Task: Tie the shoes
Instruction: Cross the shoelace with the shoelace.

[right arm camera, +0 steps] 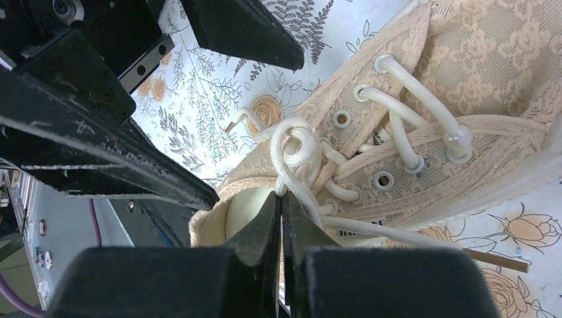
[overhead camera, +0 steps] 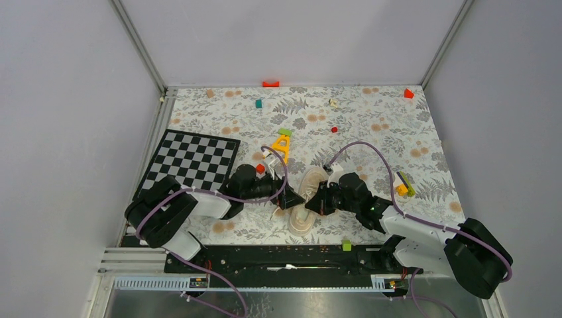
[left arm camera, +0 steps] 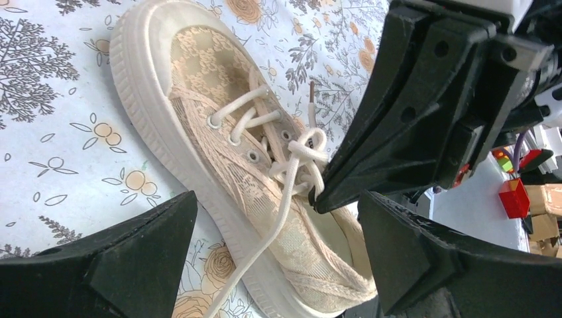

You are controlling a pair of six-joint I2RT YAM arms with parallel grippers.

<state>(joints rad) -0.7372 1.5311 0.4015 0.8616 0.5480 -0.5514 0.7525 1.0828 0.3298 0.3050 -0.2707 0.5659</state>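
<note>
Sneaker (overhead camera: 302,220) on the table (overhead camera: 371,132)
Left gripper (overhead camera: 286,199) just left of it, right gripper (right arm camera: 281,199) at its laces (right arm camera: 298,149) from the right; checkerboard (overhead camera: 192,159) farther left; toy blocks (overhead camera: 259,103) scattered behind.

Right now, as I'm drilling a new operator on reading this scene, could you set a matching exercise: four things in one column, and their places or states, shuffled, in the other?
Things
1. right pincer
2. left pincer
3. checkerboard
4. sneaker

Places or states
A. lying between the two arms
B. open
C. shut on the lace
D. on the left side of the table

Pairs: 1-C, 2-B, 3-D, 4-A
</note>
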